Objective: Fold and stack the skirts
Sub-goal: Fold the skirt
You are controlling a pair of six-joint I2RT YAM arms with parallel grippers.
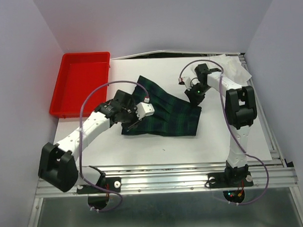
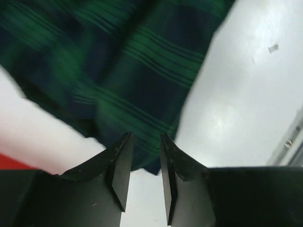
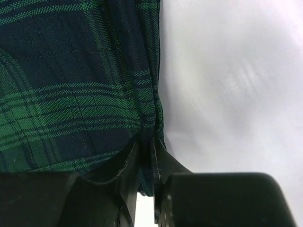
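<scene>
The dark green and navy tartan skirt (image 1: 166, 110) lies partly folded mid-table. My left gripper (image 1: 129, 120) is at its left edge. In the left wrist view the jaws (image 2: 146, 138) stand a little apart with bare white table between them, and the skirt's corner (image 2: 118, 71) lies just beyond the tips. My right gripper (image 1: 195, 98) is at the skirt's far right edge. In the right wrist view it (image 3: 146, 142) is shut on a fold of the skirt's hem (image 3: 71, 85). The white thin garment (image 1: 234, 66) lies crumpled at the back right.
A red plastic tray (image 1: 81, 88) stands at the back left, just left of the skirt. White walls close in on both sides. The table's metal rail (image 1: 169, 180) runs along the near edge.
</scene>
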